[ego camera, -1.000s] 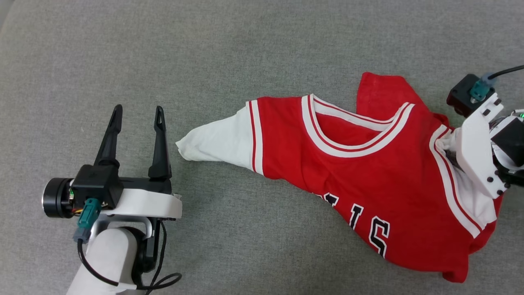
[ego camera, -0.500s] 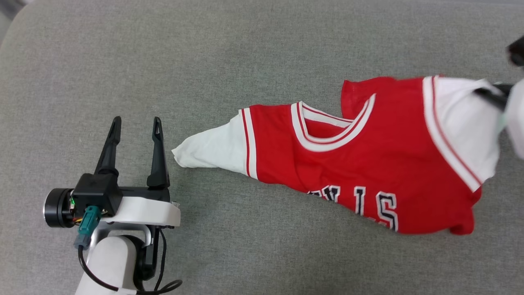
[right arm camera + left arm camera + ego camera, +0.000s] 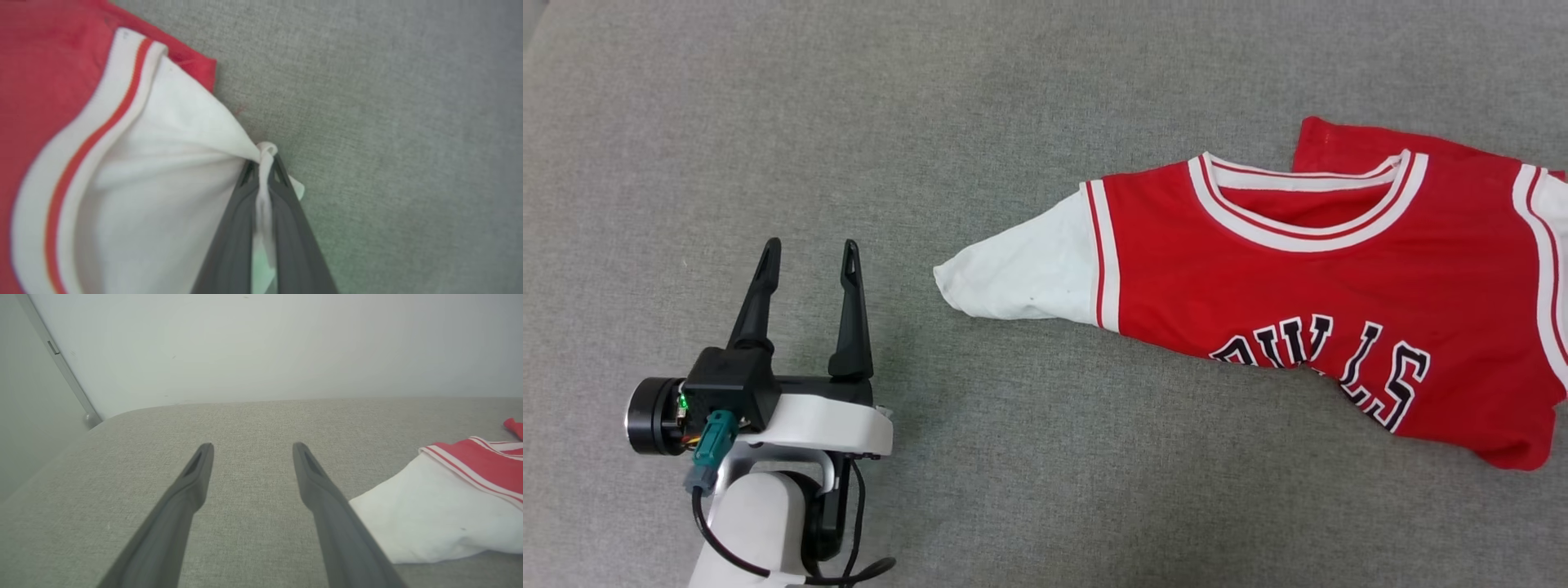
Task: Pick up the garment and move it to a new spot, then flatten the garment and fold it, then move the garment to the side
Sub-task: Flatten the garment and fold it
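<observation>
Red jersey (image 3: 1258,269), white sleeves, red-and-white striped trim, black white-outlined lettering; heathered grey upholstery (image 3: 1013,98); dark grey fingers (image 3: 190,486).

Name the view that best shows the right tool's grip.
Right wrist view: the right tool is shut on the garment, pinching its white sleeve. Head view shows its front; left wrist view, the other sleeve.
</observation>
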Robot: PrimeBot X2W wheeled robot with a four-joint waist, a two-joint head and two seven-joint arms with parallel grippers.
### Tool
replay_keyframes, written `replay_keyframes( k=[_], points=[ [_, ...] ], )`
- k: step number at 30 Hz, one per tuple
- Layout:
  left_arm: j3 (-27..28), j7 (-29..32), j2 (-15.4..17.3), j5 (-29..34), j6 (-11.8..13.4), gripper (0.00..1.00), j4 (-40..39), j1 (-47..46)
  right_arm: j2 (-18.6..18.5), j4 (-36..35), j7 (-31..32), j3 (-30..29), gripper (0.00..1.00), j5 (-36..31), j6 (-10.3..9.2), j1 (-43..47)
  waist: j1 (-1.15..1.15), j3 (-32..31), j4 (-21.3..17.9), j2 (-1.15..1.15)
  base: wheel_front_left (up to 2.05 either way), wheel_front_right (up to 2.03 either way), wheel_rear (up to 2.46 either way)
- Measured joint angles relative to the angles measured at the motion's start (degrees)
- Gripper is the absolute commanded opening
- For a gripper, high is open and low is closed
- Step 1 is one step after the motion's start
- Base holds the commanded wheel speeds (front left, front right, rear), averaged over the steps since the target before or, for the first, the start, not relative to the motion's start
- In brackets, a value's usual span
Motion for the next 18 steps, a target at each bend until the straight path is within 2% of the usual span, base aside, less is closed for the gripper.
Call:
replay_keyframes(
  k=[1, 2, 3, 6, 12, 15, 18],
  points=[
    [0.24, 0.0, -0.08, 0.15, -0.26, 1.0, 0.24, -0.03, 0.44, 0.42, -1.33, -0.08, 0.05, -0.14, -0.01, 0.14, 0.0, -0.29, -0.05, 0.0, 0.0, 0.0, 0.0],
    [0.49, 0.0, -0.15, 0.43, -0.42, 1.0, 0.46, -0.02, 0.77, 0.58, -2.78, -0.05, 0.43, -0.67, -0.02, 0.23, 0.0, -0.65, -0.12, 0.0, 0.0, 0.0, 0.0],
    [0.79, 0.0, -0.21, 0.52, -0.47, 1.0, 0.68, 0.02, 1.01, 0.38, -4.5, -0.09, 1.0, -1.19, -0.01, 0.34, 0.0, -1.1, -0.22, 0.0, 0.0, 0.0, 0.0],
    [1.32, 0.0, -0.47, 0.92, -0.81, 1.0, 1.19, 0.73, 1.0, -0.82, -9.09, -0.11, 1.0, -2.11, -0.02, 0.85, 0.0, -2.83, -0.58, 0.0, 0.0, 0.0, 0.0],
    [2.3, 0.0, -1.26, 1.52, -1.01, 1.0, 1.07, 3.15, -2.44, -9.33, -16.03, -1.29, 1.0, -4.0, 0.0, 0.9, 0.0, -6.93, -1.56, 0.0, 0.0, 0.0, 0.0],
    [2.65, 0.0, -1.44, 1.85, -1.01, 1.0, 0.89, 4.59, -3.93, -15.07, -17.29, -2.92, 1.0, -5.02, 0.0, 2.18, 0.0, -8.7, -2.17, 0.0, 0.0, 0.0, 0.0],
    [3.16, 0.0, -1.45, 1.93, -1.3, 1.0, 0.75, 5.62, -5.19, -22.4, -15.61, -4.38, 1.0, -5.19, 0.0, 4.2, 0.0, -10.13, -2.8, 0.0, 0.0, 0.0, 0.0]
  ],
)
